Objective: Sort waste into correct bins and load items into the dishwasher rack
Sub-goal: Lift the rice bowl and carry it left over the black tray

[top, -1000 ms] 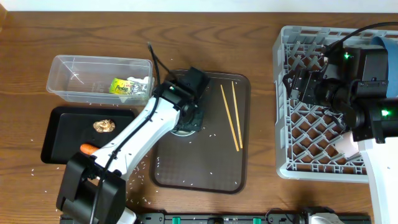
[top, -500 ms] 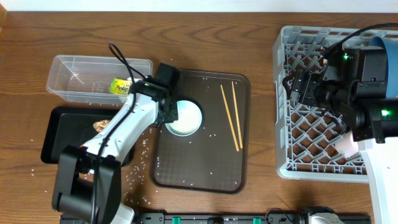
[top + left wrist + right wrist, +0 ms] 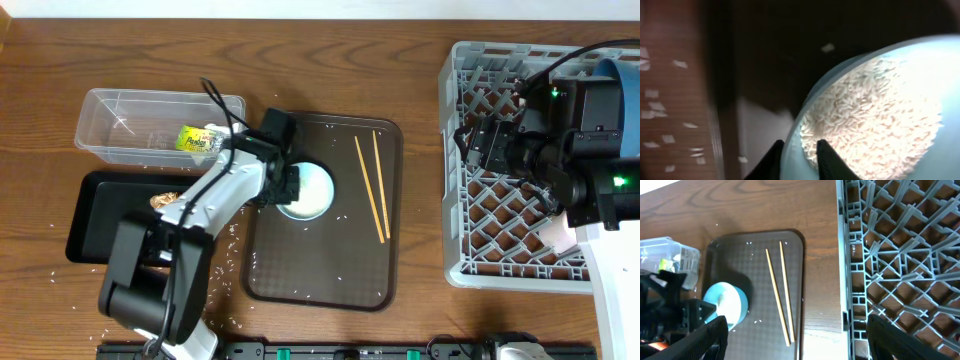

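I see left gripper point(image 3: 799, 146) jaws narrow, astride rim of one small light-blue cup point(image 3: 310, 192) holding white rice point(image 3: 880, 115), on brown rectangular serving tray point(image 3: 330, 270). Two thin wooden chopsticks point(image 3: 372, 185) lie beside cup. Right gripper point(image 3: 797, 324) jaws wide, over one grey lattice dishwasher rack point(image 3: 900, 255).

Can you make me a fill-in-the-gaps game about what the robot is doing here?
1. The bowl has ___ in it.
2. The two chopsticks lie on the brown ___.
3. The wrapper sits inside the clear ___.
4. The left gripper has one finger inside and one outside the bowl's ___.
Missing words: rice; tray; tub; rim.
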You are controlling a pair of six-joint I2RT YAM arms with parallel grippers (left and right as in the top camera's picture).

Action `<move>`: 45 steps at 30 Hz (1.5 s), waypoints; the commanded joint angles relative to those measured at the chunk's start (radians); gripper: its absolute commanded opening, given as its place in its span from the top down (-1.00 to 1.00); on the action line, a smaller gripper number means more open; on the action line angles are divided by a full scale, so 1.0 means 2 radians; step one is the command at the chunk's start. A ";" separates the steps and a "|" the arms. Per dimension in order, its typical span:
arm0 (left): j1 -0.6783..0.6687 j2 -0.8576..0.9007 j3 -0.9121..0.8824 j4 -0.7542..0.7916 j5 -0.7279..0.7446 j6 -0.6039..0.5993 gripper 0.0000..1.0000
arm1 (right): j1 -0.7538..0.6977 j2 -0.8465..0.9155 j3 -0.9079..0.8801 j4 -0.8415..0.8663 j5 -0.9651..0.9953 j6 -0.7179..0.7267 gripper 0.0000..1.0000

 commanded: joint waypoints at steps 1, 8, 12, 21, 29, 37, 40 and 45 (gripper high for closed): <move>-0.017 0.008 -0.009 -0.012 0.016 0.032 0.74 | -0.010 0.002 0.006 -0.001 0.000 -0.004 -0.64; -0.010 -0.001 -0.009 -0.013 -0.020 0.031 0.54 | -0.010 0.002 0.006 0.001 0.013 -0.004 -0.64; -0.008 0.000 -0.010 0.017 -0.034 0.031 0.55 | -0.010 0.002 0.006 0.004 0.013 -0.004 -0.65; -0.009 0.005 -0.021 0.047 -0.033 0.031 0.87 | -0.010 0.002 0.006 0.005 0.013 -0.004 -0.65; -0.009 0.005 -0.040 0.056 -0.033 0.032 0.88 | -0.010 0.002 0.006 0.006 0.013 -0.004 -0.65; -0.009 0.005 -0.040 0.056 -0.033 0.032 0.66 | -0.010 0.002 0.006 0.005 0.013 -0.004 -0.65; -0.009 0.006 -0.040 0.056 -0.033 0.032 0.66 | -0.010 0.002 0.006 0.005 0.013 -0.004 -0.64; -0.009 0.005 -0.040 0.054 -0.033 0.032 0.88 | -0.010 0.002 0.006 0.004 0.013 -0.004 -0.65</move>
